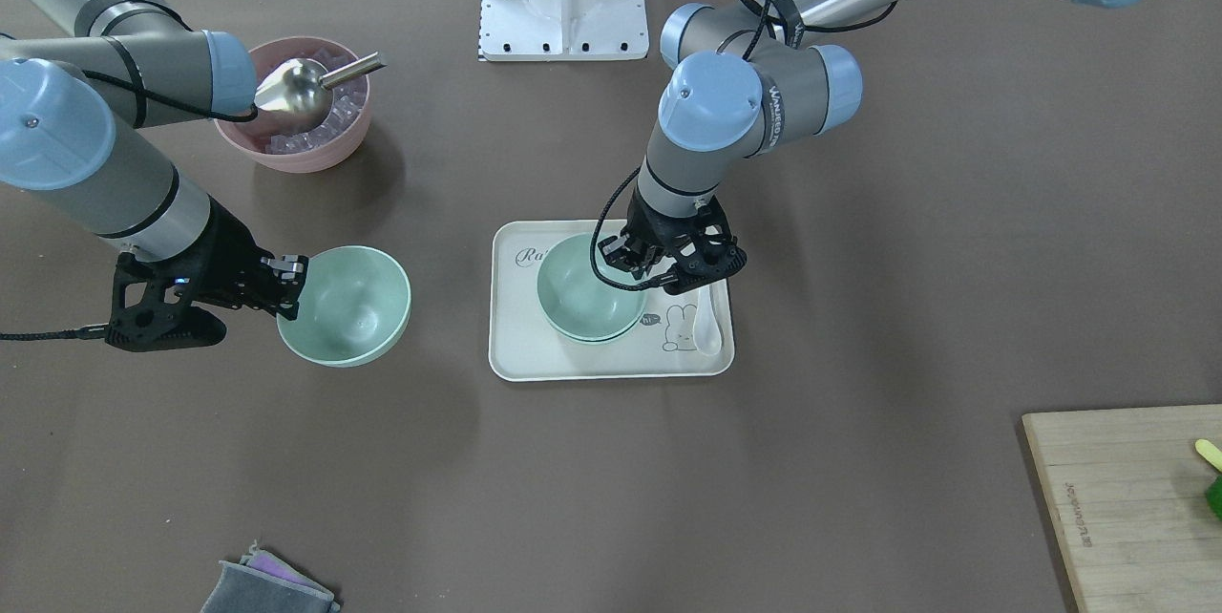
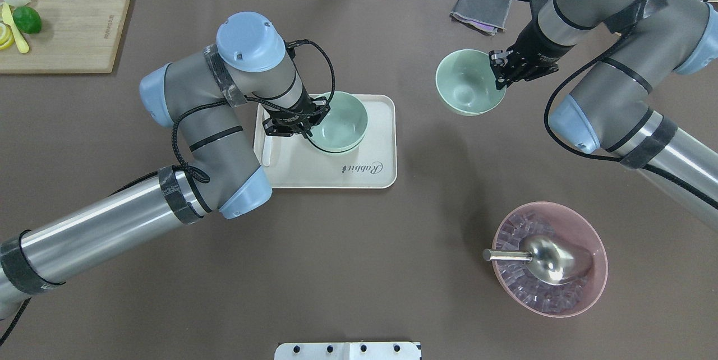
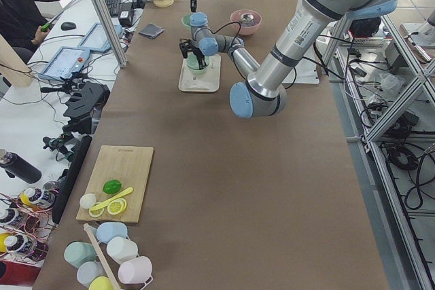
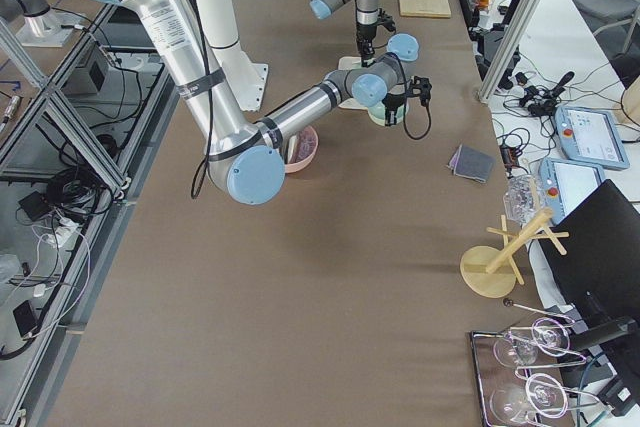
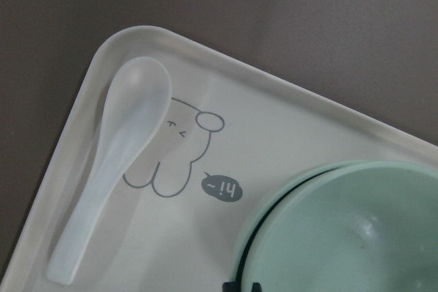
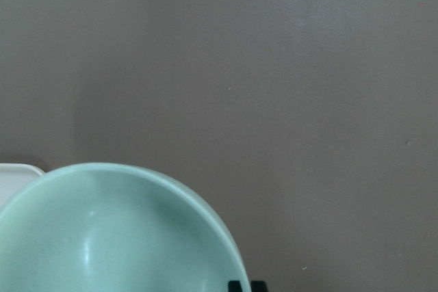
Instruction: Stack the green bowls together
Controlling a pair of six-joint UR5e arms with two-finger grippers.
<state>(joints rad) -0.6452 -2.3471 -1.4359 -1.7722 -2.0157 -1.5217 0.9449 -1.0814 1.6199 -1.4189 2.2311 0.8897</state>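
The left gripper clamps the rim of the upper of two nested green bowls on the tray. The right gripper pinches the third green bowl by its rim, beside the tray

Brown-covered table, aluminium frame posts, tiled floor, cluttered white side desk

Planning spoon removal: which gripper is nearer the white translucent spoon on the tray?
Left. Left gripper is over the tray, beside the spoon; right gripper is off the tray entirely.

nested green bowls, apparently two, upright on tray | third green bowl upright, well apart
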